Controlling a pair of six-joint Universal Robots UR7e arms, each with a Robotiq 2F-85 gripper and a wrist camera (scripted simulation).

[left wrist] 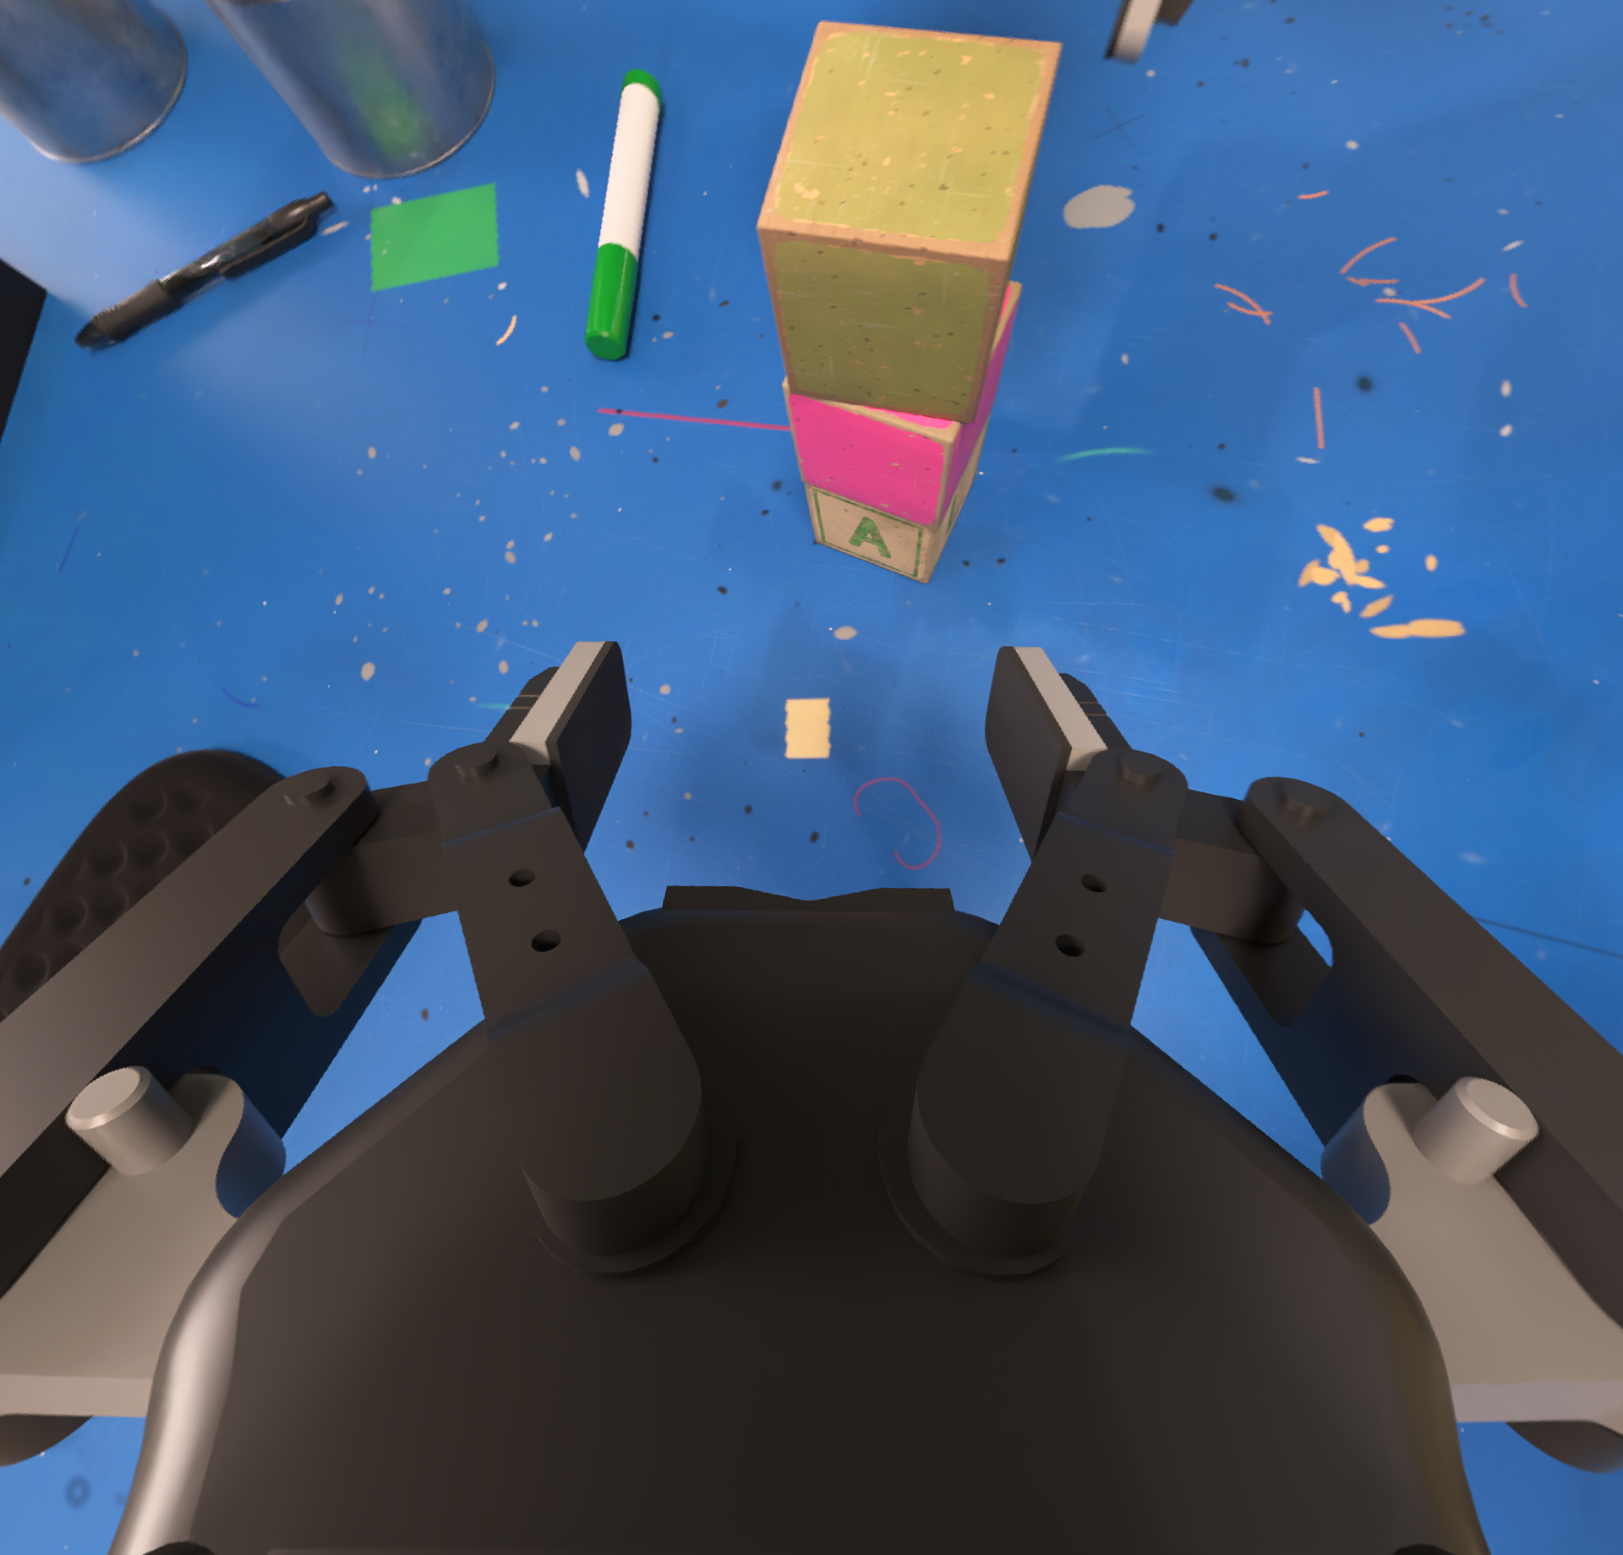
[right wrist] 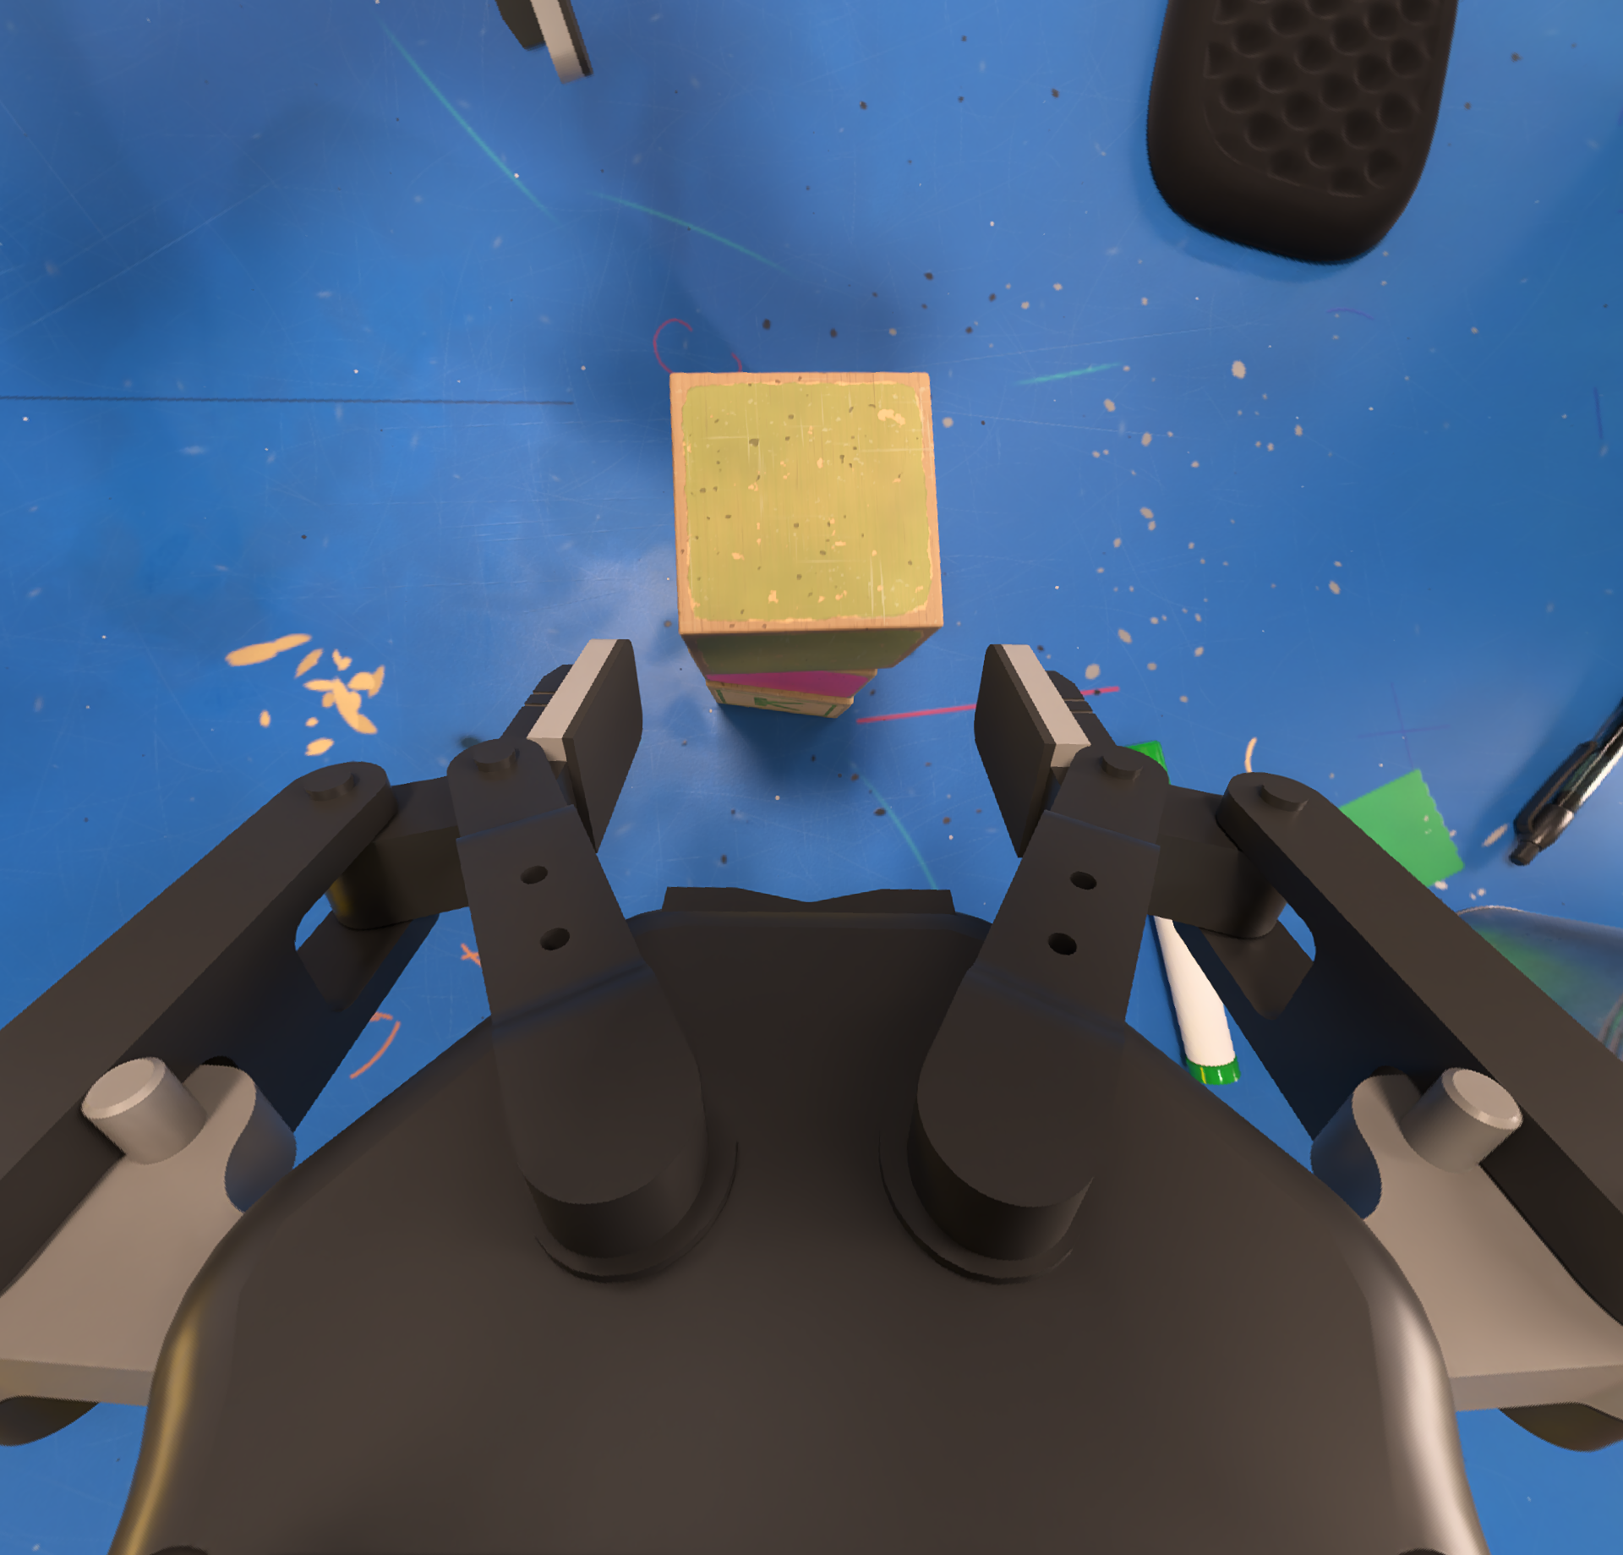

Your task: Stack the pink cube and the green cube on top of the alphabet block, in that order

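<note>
A stack of three blocks stands on the blue table. The green cube (left wrist: 905,221) is on top, the pink cube (left wrist: 874,463) under it, the alphabet block (left wrist: 874,538) at the bottom. In the right wrist view I see the green cube (right wrist: 804,502) from above, with slivers of the pink cube (right wrist: 790,684) and alphabet block (right wrist: 782,705) below it. My left gripper (left wrist: 808,705) is open and empty, above the table, short of the stack. My right gripper (right wrist: 808,705) is open and empty, high above and just short of the stack.
Two metal cans (left wrist: 351,46) stand at the far left. A green-and-white marker (left wrist: 625,213), a black pen (left wrist: 202,270) and a green paper square (left wrist: 435,236) lie left of the stack. A black dimpled pad (right wrist: 1300,90) lies on the table.
</note>
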